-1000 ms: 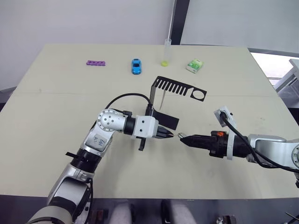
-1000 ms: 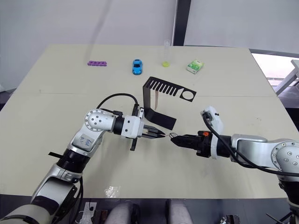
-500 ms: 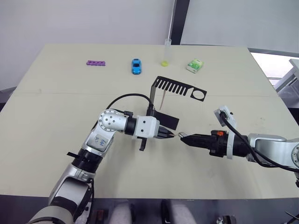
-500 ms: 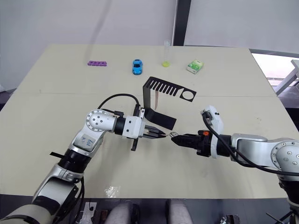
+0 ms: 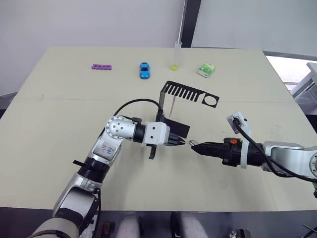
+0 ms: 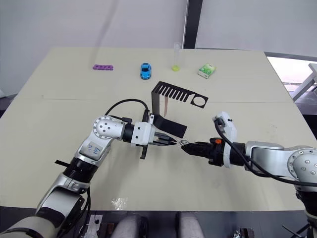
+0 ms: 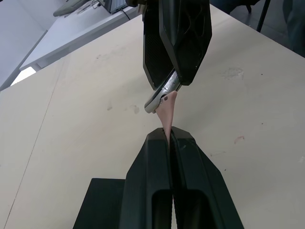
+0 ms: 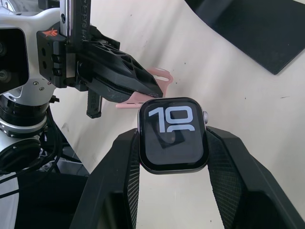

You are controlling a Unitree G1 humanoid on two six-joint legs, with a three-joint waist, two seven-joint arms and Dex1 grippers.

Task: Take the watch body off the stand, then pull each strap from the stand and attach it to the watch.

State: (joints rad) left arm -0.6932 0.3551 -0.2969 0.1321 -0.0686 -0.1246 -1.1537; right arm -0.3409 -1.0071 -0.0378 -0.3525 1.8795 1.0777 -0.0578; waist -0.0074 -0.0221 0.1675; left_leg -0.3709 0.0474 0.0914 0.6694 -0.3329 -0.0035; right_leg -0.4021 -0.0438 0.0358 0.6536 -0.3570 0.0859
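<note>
The watch body (image 8: 172,134) carries the one plainly readable mark — large light digits "10" on its black screen, with the tops of further light marks below them that cannot be read. It sits clamped between the two fingers of the right pincer (image 8: 172,143). On the left pincer (image 8: 128,86) facing it, a small red mark stands on the grey wrist housing — too small to read. The green-white box (image 5: 206,69) near the table's far edge shows no legible print.
</note>
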